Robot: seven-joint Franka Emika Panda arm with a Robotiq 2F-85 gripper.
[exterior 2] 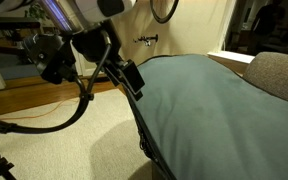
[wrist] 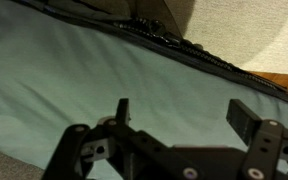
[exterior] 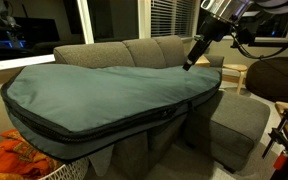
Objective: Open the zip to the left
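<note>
Overhead, one gripper [wrist: 184,110], jaws wide apart, hovers above one teal bag [exterior: 104,90] with one dark zip [wrist: 199,52].

The bag [exterior: 104,95] is smooth matt cloth; the sofa [exterior: 154,48] coarser weave; the tool [wrist: 184,112] matt black.

Grey sofa [exterior: 134,50] across the upper middle; grey ottoman [exterior: 239,120] at lower right; orange cloth [exterior: 14,158] in the lower left corner; beige carpet [exterior 2: 54,150] at bottom right.
</note>
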